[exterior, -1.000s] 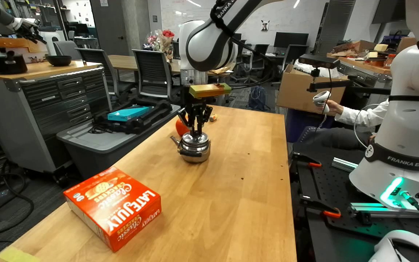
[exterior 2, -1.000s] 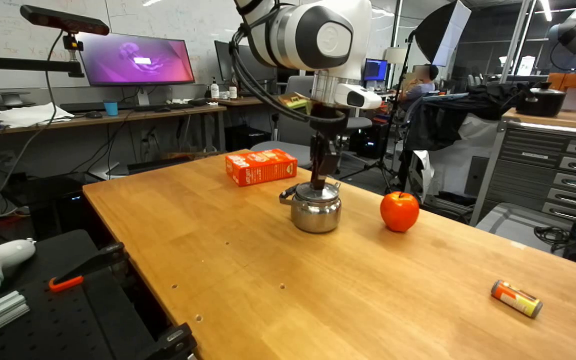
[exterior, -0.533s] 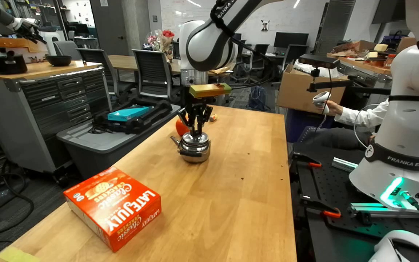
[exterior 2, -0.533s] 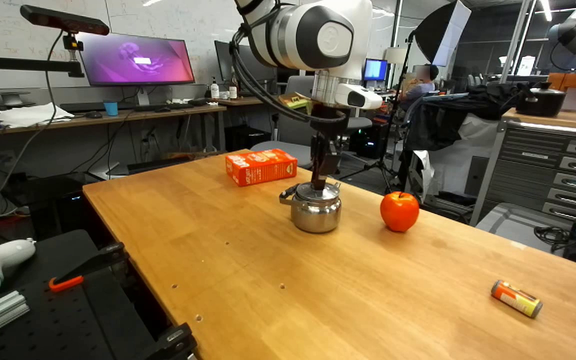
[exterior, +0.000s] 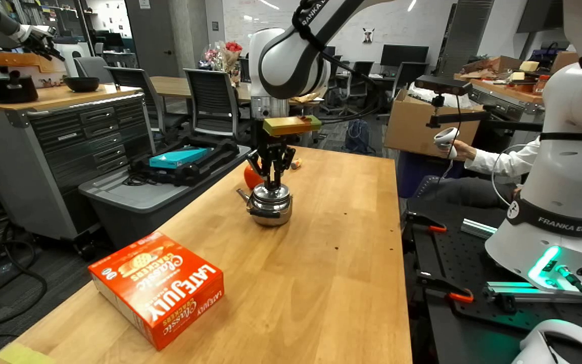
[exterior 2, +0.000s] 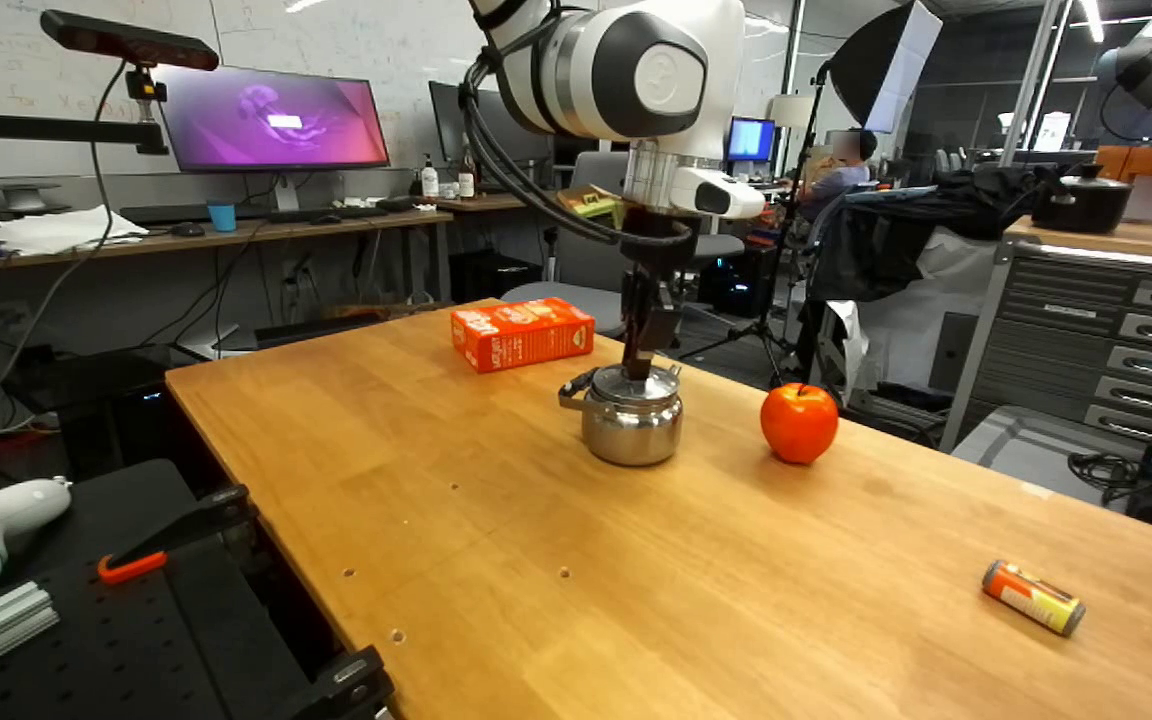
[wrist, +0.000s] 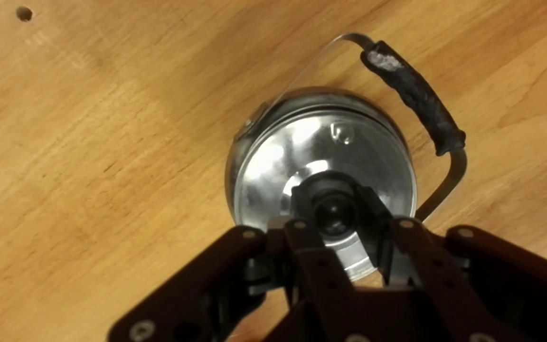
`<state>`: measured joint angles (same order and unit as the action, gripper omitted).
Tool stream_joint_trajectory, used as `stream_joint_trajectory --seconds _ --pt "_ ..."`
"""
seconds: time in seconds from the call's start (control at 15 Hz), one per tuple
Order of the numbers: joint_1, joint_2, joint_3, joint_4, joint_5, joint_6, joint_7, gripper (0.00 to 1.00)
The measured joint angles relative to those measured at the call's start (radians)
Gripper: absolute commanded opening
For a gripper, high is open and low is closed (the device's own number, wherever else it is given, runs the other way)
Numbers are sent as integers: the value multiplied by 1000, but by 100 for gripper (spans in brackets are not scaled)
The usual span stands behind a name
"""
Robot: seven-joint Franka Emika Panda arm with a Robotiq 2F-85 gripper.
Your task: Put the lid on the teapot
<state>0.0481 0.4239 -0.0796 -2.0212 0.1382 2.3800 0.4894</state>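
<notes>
The silvery lid (wrist: 373, 161) with a dark centre knob (wrist: 335, 213) covers the top of the small metal teapot (exterior 2: 631, 437). It looks level there, and no gap between the two shows in either exterior view. Pointing straight down from above, my gripper (wrist: 333, 202) is shut on the lid's knob, one finger on each side. The teapot stands upright on the table, its wire handle with a black grip (wrist: 413, 95) folded down to one side. A short spout (exterior: 243, 196) sticks out in an exterior view. The fingers hide part of the lid.
On the wooden table (exterior 2: 496, 560), a red apple (exterior 2: 799, 423) sits close beside the teapot. An orange cracker box (exterior: 157, 288) lies flat nearby. Farther off lies a small orange-and-yellow tube (exterior 2: 1033, 597). A grey bin (exterior: 164, 192) stands along the table's edge.
</notes>
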Motion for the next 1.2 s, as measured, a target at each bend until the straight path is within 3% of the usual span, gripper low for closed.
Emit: stream_joint_trajectory --seconds 0.6,0.73,0.87,1.0,1.2 --pt "6 8 3 1 0 0 0 7" --pt "7 11 3 2 0 0 0 11" --pt "7 14 3 3 0 0 0 50" --pt "7 16 3 4 0 0 0 58" --pt "7 17 3 5 0 0 0 80"
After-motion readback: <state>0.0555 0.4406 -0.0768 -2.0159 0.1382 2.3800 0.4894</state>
